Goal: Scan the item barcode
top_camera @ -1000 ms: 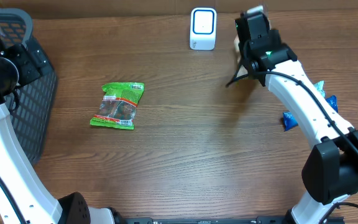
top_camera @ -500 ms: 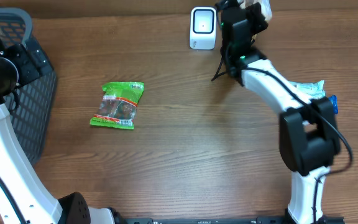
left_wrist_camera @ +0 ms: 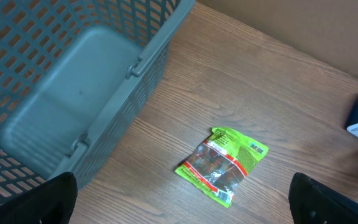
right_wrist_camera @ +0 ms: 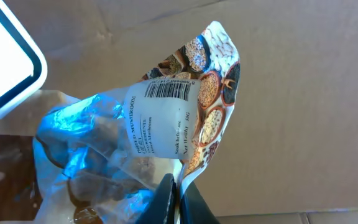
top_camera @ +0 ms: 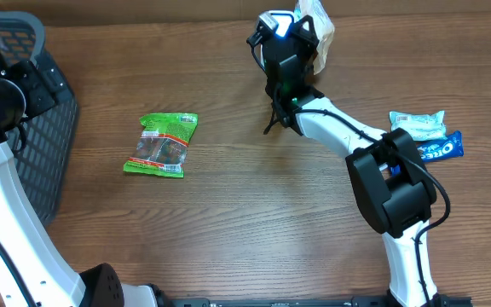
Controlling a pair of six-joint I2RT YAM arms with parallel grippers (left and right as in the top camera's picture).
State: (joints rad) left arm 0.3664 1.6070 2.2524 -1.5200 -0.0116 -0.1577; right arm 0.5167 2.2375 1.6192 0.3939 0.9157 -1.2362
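Overhead: the right gripper [top_camera: 305, 38] holds a clear packet [top_camera: 317, 30] up just beside the white scanner [top_camera: 268, 20] at the table's far edge. A green packet [top_camera: 162, 143] lies mid-table, with 2 snack packs [top_camera: 424, 136] at the right.

Left wrist: the left gripper [left_wrist_camera: 182, 190] stands wide apart and empty, near the basket [left_wrist_camera: 73, 93].

Right wrist: the fingers [right_wrist_camera: 166, 199] are pinched tight on the clear packet's lower edge. Its barcode [right_wrist_camera: 166, 91] faces the camera.

At nine o'clock on the table [top_camera: 245, 213], a basket [top_camera: 54, 128]; left of centre, a snack packet [top_camera: 162, 144]; at twelve, the scanner [top_camera: 268, 20], pouch [top_camera: 316, 30] just right of it; at three, a wrapped pack [top_camera: 418, 124], biscuit pack [top_camera: 437, 149] just before it.
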